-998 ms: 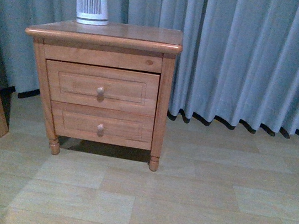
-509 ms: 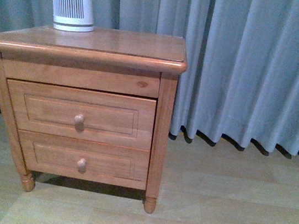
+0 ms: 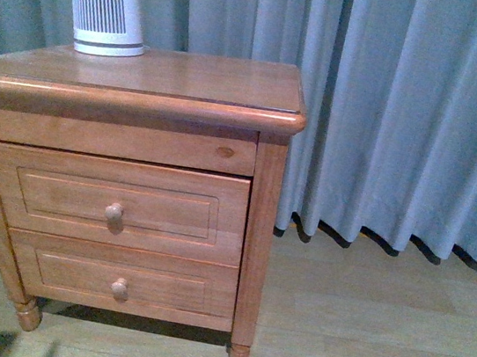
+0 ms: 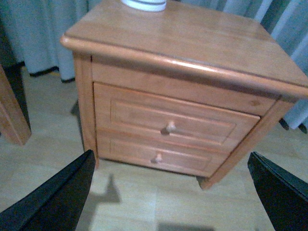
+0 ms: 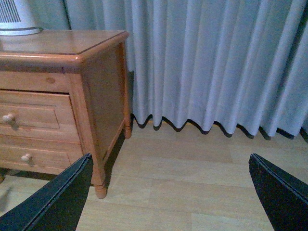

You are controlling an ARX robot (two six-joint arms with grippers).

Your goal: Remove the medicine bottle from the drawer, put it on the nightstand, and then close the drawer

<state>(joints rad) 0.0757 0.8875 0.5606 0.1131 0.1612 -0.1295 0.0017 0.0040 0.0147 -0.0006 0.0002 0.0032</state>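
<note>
The reddish-brown nightstand [image 3: 182, 77] stands at the left in the front view, and shows in the left wrist view [image 4: 202, 43] and right wrist view [image 5: 103, 82]. Its upper drawer [image 3: 172, 209] is shut, with a round knob [image 3: 114, 211]; it also shows in the left wrist view [image 4: 202, 126]. The medicine bottle is hidden. My left gripper [image 4: 171, 192] is open, above the floor in front of the nightstand. My right gripper [image 5: 171, 192] is open, above the floor to the nightstand's right. Neither gripper shows in the front view.
A tall white ribbed cylinder [image 3: 104, 0] stands on the nightstand's top at the back left. The lower drawer [image 3: 170, 289] is shut. Grey-blue curtains [image 3: 407, 113] hang behind. A wooden bed frame post [image 4: 12, 113] stands left of the nightstand. The floor [image 3: 378, 322] is pale wood.
The front view has moved closer to the nightstand, which now looks larger and sits lower left. The drawers stay shut.
</note>
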